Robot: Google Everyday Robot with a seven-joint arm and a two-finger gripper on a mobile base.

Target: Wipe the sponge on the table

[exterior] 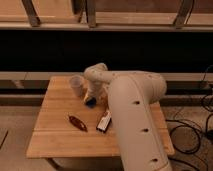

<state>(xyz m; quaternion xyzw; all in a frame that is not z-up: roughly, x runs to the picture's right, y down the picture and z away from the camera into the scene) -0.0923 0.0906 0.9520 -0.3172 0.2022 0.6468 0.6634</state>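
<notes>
The sponge (pixel 91 103), a small blue block, lies on the light-brown plank table (pixel 55 140) just in front of a pale cup. My gripper (pixel 93 97) comes down onto it from above at the end of the big white arm (pixel 132 110), which reaches in from the lower right. The gripper covers most of the sponge, so only a dark blue edge shows.
A pale cup (pixel 76 84) stands just left of the gripper near the table's far edge. A slim dark red object (pixel 77 122) lies toward the front left. A black-and-white box (pixel 104 121) lies beside the arm. Cables (pixel 192 135) trail on the floor at right.
</notes>
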